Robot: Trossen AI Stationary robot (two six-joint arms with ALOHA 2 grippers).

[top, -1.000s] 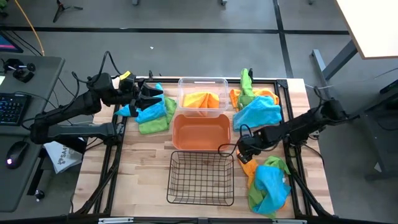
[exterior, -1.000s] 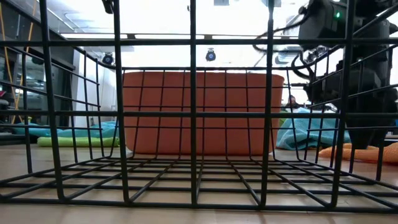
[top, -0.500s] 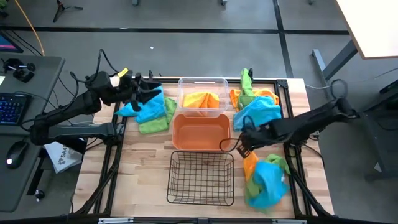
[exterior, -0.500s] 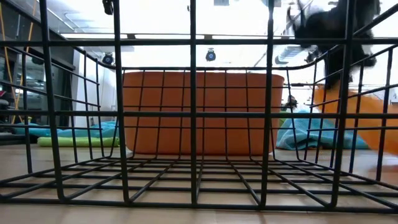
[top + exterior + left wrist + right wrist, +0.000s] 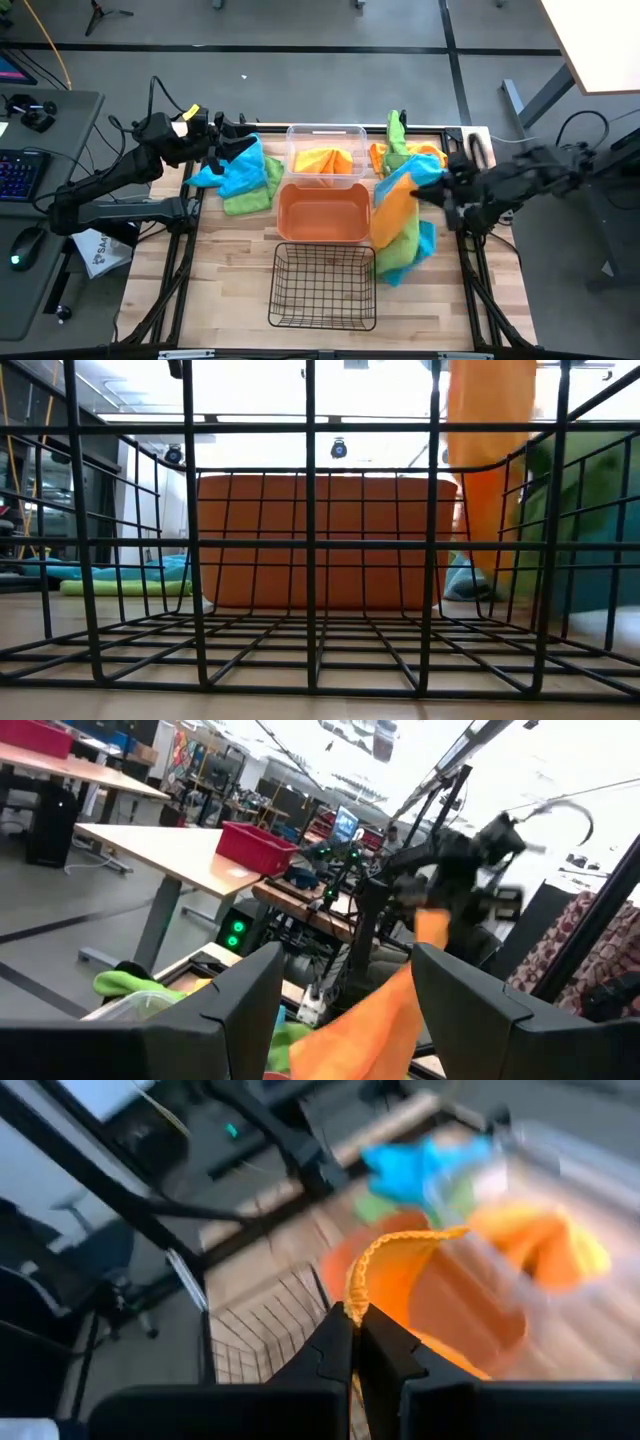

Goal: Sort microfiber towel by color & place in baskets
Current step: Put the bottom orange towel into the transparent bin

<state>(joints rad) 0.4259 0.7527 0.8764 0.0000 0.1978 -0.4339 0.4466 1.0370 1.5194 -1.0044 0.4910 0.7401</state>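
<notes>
An orange towel (image 5: 393, 213) hangs over the table beside the orange bin (image 5: 322, 212), with my right gripper (image 5: 440, 197) shut on it. Blue and green towels (image 5: 408, 255) hang tangled at its lower end. In the low view the orange towel (image 5: 485, 470) hangs right of the wire basket (image 5: 323, 285). The clear bin (image 5: 326, 155) at the back holds orange and yellow cloth. My left gripper (image 5: 222, 143) is open above the blue towel (image 5: 240, 170) of the left pile, with nothing between its fingers (image 5: 250, 995). My right gripper pinches the orange towel's hemmed edge (image 5: 372, 1258) between its two shut fingers (image 5: 345, 1342). It comes in slanting from the table's right side. The towel hangs below the fingers, lifted off the pile, with blue and green cloth (image 5: 585, 530) dragging at its lower part.
A pile of green, blue and orange towels (image 5: 412, 160) lies at the back right. A green towel (image 5: 248, 198) lies under the blue one at the back left. The three containers stand in a row down the table's middle. Beyond the table are desks and equipment.
My right gripper has shut on the orange towel at the near right pile, then risen and swung toward the far edge. The towel has come up off the table and now hangs, drawing the blue and green towels along. My left gripper has barely moved.
</notes>
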